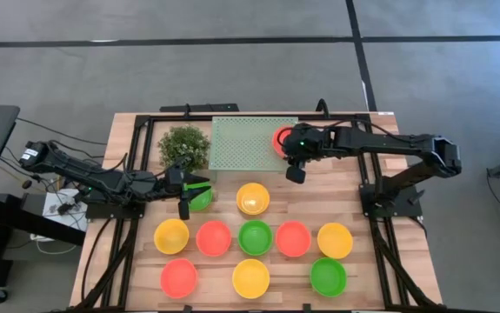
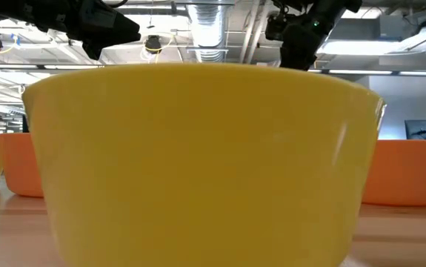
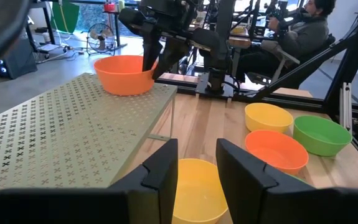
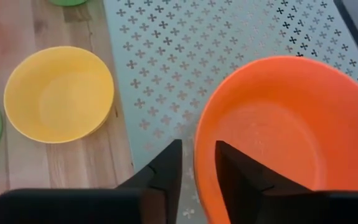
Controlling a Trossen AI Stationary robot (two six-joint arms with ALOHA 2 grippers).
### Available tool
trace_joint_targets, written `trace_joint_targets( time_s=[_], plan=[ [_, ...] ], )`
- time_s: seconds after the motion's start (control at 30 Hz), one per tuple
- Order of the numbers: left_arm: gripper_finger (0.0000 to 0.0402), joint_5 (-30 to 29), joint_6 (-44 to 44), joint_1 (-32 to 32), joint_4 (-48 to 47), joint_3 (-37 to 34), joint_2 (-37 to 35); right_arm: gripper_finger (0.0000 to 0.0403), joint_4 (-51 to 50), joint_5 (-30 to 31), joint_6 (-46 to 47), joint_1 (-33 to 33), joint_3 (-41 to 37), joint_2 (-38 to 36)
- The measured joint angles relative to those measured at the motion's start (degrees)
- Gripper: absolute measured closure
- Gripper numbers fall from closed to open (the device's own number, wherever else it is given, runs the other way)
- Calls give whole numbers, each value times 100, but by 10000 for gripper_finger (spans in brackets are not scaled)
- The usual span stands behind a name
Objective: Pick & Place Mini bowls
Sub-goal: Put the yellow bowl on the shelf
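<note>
A red-orange mini bowl [image 1: 278,136] [image 3: 124,76] [image 4: 278,137] sits by its base on the pale green perforated tray [image 1: 241,143], near the tray's right edge. My right gripper [image 1: 290,149] [image 4: 199,168] [image 3: 155,65] is open and points down over the bowl's rim, one finger inside and one outside. My left gripper [image 1: 192,193] [image 3: 197,168] is open with a narrow gap. It hovers over a green bowl [image 1: 203,203] and faces a yellow bowl [image 1: 252,199] [image 3: 197,193] on the table. The left wrist view does not show the green bowl. My right gripper stands astride the red-orange bowl's rim [image 4: 202,155] on the side facing the table's near edge. A strip of tray shows between the outer finger [image 4: 166,171] and the rim. I cannot tell whether the inner finger [image 4: 238,177] touches the wall.
A bushy plant [image 1: 184,146] stands left of the tray. Two rows of yellow, red-orange and green bowls fill the near half of the table [image 1: 223,213]; one yellow bowl [image 2: 198,163] blocks the low view. A person [image 3: 303,31] sits beyond the table.
</note>
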Motion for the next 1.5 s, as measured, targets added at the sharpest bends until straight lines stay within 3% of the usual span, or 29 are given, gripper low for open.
trace_joint_targets(
  time_s=[0.23,0.53,0.73,0.87,1.0,1.3,1.4,1.5],
  plan=[
    [291,0,0,2,0,2,0,287,64,11,-2,129,103,-3],
    [291,17,-188,2,-2,2,0,284,-471,11,61,573,1261,-24],
    [291,1131,-548,-4,147,0,0,284,-1434,186,434,1238,2118,-35],
    [291,1327,-791,-2,339,0,0,284,-1781,453,452,1766,2236,-80],
    [291,1329,-1060,-3,490,0,54,284,-2336,604,977,2241,1965,-87],
    [291,1587,-1527,-251,482,8,151,285,-2647,982,3166,2601,193,-74],
    [291,1569,-1499,-258,486,178,204,285,-3081,1382,3839,2620,72,-70],
    [291,1596,-1299,-256,115,541,327,285,-3339,1801,3891,2723,72,-257]
  ],
)
